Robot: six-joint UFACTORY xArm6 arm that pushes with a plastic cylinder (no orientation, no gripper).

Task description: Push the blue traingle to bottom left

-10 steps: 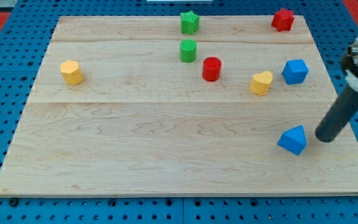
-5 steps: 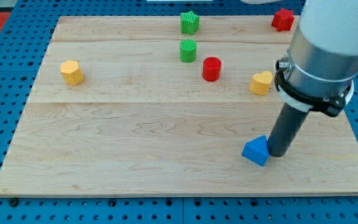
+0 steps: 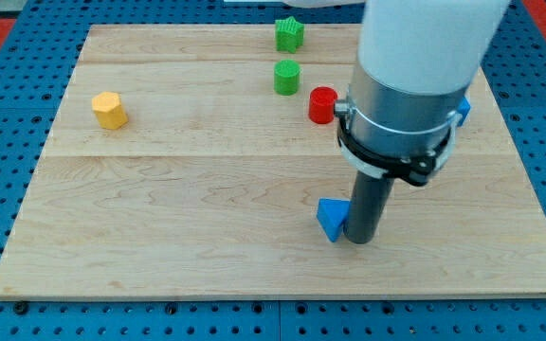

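The blue triangle (image 3: 330,218) lies on the wooden board (image 3: 178,208), low and right of the middle. My tip (image 3: 359,239) touches its right side, so the triangle's right part is hidden behind the rod. The arm's white and grey body rises above the tip and covers the board's upper right.
A yellow block (image 3: 109,110) sits at the left. A green star (image 3: 290,34) and a green cylinder (image 3: 286,77) sit at the top middle, a red cylinder (image 3: 321,104) beside them. A blue block's edge (image 3: 464,111) shows behind the arm.
My tip has moved left along the board's lower part, pushing the blue triangle left with it. The arm now hides the yellow heart and the red block.
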